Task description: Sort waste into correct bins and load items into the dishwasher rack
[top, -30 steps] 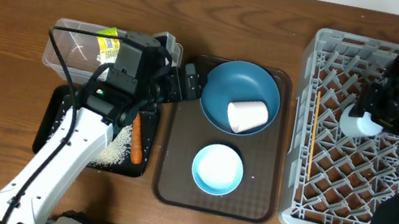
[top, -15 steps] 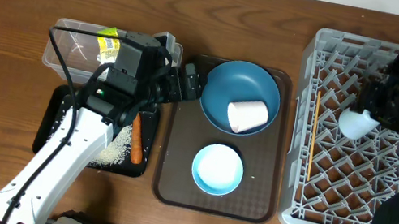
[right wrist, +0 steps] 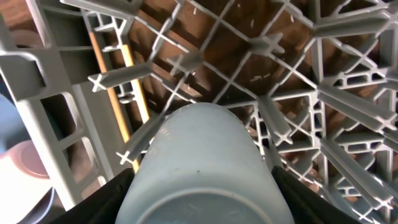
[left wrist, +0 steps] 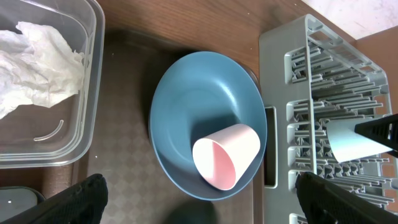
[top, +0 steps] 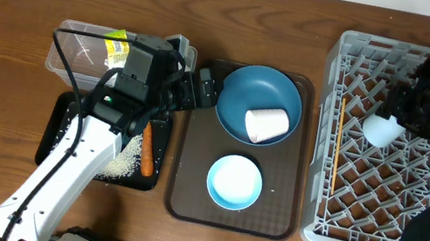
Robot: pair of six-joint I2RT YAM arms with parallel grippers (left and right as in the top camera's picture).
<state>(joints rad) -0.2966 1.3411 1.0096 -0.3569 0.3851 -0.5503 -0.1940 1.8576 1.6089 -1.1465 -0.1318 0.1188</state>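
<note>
My right gripper is shut on the light blue cup, holding it base-up just above the grid of the grey dishwasher rack. In the overhead view the cup hangs over the rack's upper middle. The wooden chopsticks lie along the rack's left side. My left gripper stands wide open with nothing in it, beside the left rim of the dark blue plate. The pale pink cup lies on its side on that plate. The white-and-blue bowl sits below it.
Plate and bowl rest on a brown serving tray. Left of it the clear tub holds the yellow-green wrapper and the white tissue. The black tray holds the carrot and rice.
The right gripper has carried the light blue cup slightly left and lowered it a little over the rack. The left arm has not moved.
</note>
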